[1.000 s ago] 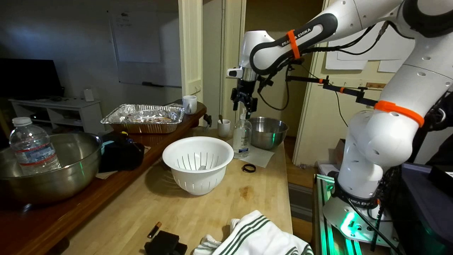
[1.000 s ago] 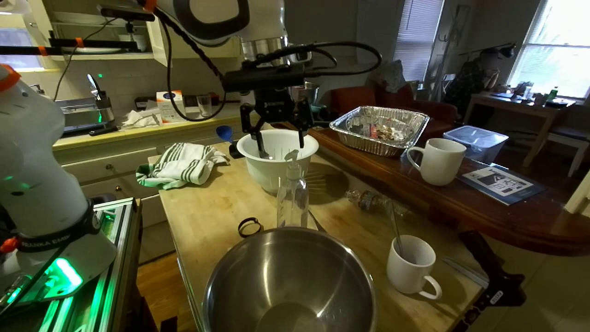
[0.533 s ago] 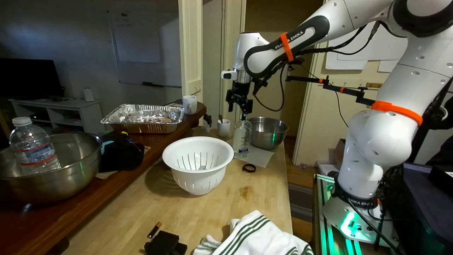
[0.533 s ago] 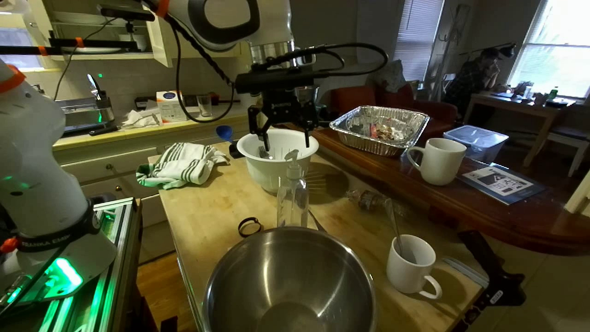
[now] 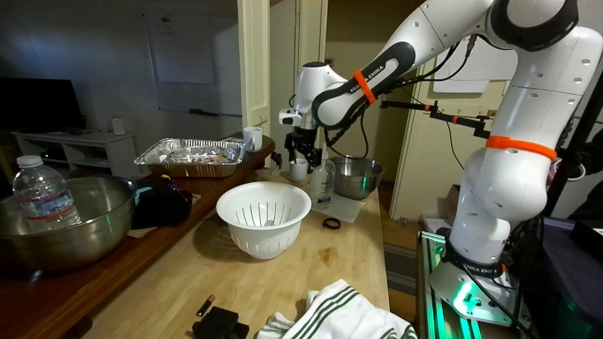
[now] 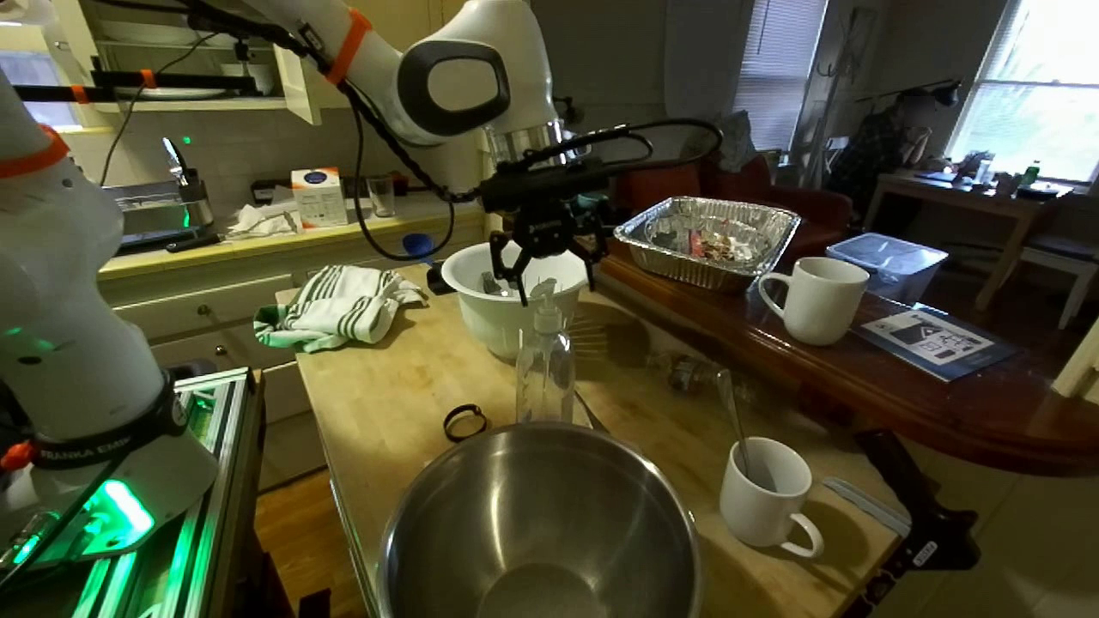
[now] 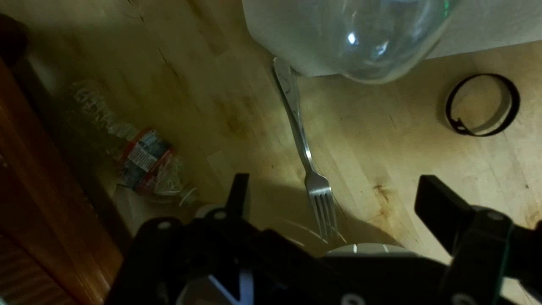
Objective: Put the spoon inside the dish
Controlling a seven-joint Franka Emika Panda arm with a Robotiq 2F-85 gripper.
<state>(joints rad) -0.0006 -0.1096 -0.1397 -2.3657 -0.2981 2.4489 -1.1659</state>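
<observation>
Colander (image 5: 266, 241), white, slotted and upright, stands on the wooden table (image 5: 358, 263) with a small grey object (image 6: 490, 285) inside, too little of it showing to say what it is. Near it the gripper (image 6: 557, 293) hangs above the table, its two fingers spread wide; in the wrist view a fork (image 7: 304, 146) lies below, showing between them, tines pointing toward the colander and handle end at the edge of a sheet of paper (image 5: 347, 208). On that sheet stands a clear pump bottle (image 6: 545, 378), with a black ring (image 7: 515, 101) near it and a large steel bowl (image 6: 455, 515) just beside. Close to the raised ledge (image 6: 867, 390), on the fork's other side, lies a crumpled plastic bottle (image 7: 144, 161). A white mug (image 6: 755, 515) near the bowl holds a leaning metal utensil (image 6: 735, 421); its lower end is hidden, so I cannot tell its kind. A striped towel (image 6: 343, 309) lies well apart from the bowl, and up on the ledge sit a foil tray (image 5: 195, 170) and a second mug (image 6: 826, 300).
</observation>
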